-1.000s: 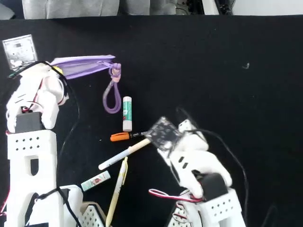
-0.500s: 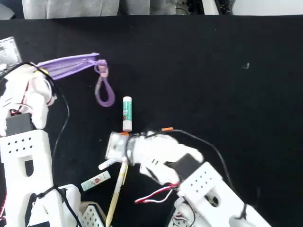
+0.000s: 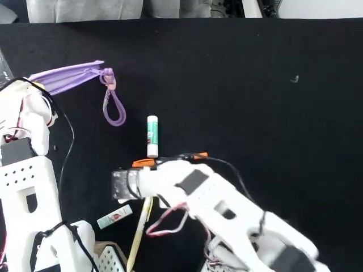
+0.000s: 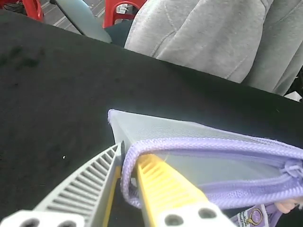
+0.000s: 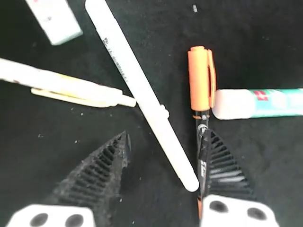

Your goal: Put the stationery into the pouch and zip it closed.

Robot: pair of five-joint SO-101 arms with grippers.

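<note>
The purple pouch (image 3: 68, 76) hangs at about 10 o'clock above the black table (image 3: 272, 113). Its near end is hidden behind the left arm (image 3: 25, 164), and its wrist strap (image 3: 113, 107) trails toward 5 o'clock. In the left wrist view the pouch runs off the picture's edge, and how far its zip stands open is hard to make out.

The left gripper (image 4: 125, 163) is pinched tight on the pouch's purple rim, one grey finger and one yellow with the fabric between them. That arm stands upright at the table's 9 o'clock edge and points toward 12.

The stationery lies loose on the table. The glue stick (image 3: 152, 136) is at 4 o'clock from the strap, with the orange marker (image 3: 143, 163) just at its 6 o'clock end. Most of the marker is covered by the right arm (image 3: 227, 209), which stretches low from 5 o'clock toward 9.

In the right wrist view the right gripper (image 5: 165, 137) gapes wide and holds nothing. The white pen (image 5: 142, 90) runs between its jaws, and the marker lies along one finger. The yellow pen (image 3: 139, 229) and a small green-and-white stick (image 3: 114, 216) lie near 7 o'clock — the pen's lower end is cut off.
</note>
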